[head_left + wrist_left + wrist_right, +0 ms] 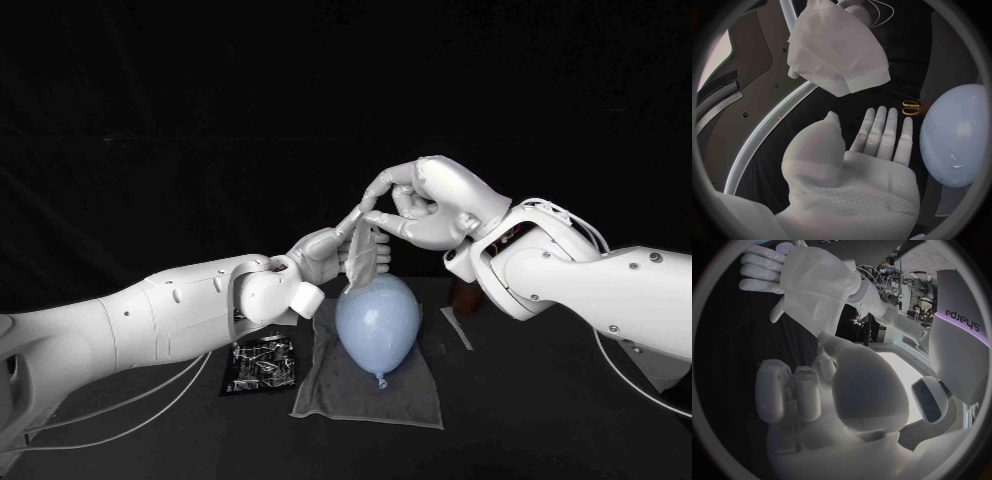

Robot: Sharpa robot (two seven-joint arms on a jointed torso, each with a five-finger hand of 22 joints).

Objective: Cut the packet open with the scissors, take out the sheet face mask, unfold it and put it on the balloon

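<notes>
The right hand [423,205] pinches the folded mask [364,258] by its top so it hangs just above the balloon [378,318], and the left hand [319,252] waits open beside it, so I'd have it catch a free edge and peel slowly, sheet kept taut.

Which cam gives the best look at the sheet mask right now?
Left wrist view: the sheet mask hangs large and unobstructed, folds clear. Right wrist view shows it overlapping the left hand. Head view has it small, pinched by the right hand above the balloon.
</notes>
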